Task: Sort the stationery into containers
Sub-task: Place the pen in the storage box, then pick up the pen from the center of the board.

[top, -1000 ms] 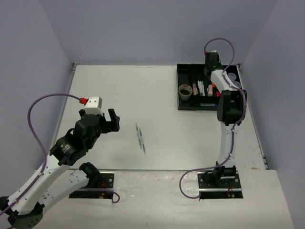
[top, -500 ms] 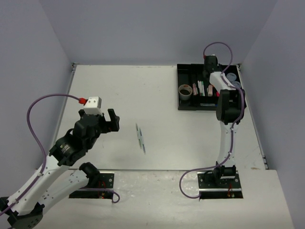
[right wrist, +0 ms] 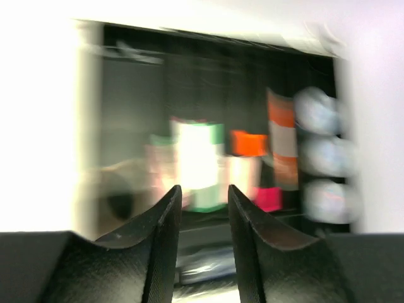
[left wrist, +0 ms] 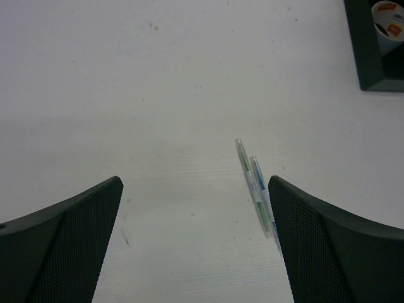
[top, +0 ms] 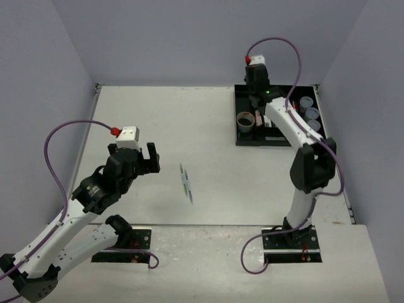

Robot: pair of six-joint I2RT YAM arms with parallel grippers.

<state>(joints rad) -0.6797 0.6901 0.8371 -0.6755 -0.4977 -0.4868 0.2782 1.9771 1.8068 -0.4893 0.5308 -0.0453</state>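
Observation:
Two thin pens [top: 185, 182], one green and one blue, lie side by side on the white table. My left gripper [top: 140, 161] hovers just left of them, wide open and empty. In the left wrist view the pens [left wrist: 255, 186] lie just inside the right finger [left wrist: 334, 252]. The black compartment tray [top: 242, 140] at the back right holds a tape roll [top: 245, 120], highlighters [top: 268, 117] and round tubs [top: 309, 110]. My right gripper [top: 254, 95] hangs high over the tray. In its blurred wrist view, the right gripper [right wrist: 204, 189] is open a little with nothing between the fingers.
Purple walls close in the table on three sides. In the left wrist view, the tray's near left corner [left wrist: 372, 50] shows at the top right. The arm bases sit at the near table edge.
The right gripper has opened and risen out of the tray, swinging left over it. The left arm has shifted only slightly. The pens have not moved.

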